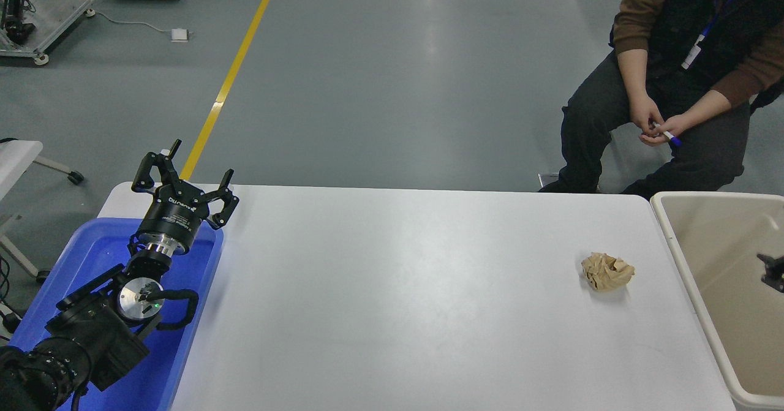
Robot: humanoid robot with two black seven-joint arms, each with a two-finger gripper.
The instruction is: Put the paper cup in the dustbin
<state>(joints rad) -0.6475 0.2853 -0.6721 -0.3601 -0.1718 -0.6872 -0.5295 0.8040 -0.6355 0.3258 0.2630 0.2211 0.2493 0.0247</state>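
The paper cup does not show anywhere in the head view; it is hidden or out of view. The beige dustbin (pixel 685 276) stands against the table's right end, and what shows of its inside has no cup in it. Only a small black part of my right gripper (pixel 773 271) pokes in from the right edge, above the dustbin's inside. My left gripper (pixel 187 178) is open and empty, parked at the lower left above the blue tray.
A crumpled brown paper ball (pixel 607 271) lies on the white table (pixel 398 288) near the dustbin. A blue plastic tray (pixel 202 288) sits at the table's left end under the left arm. A person (pixel 674 92) sits beyond the far right corner, holding a pen.
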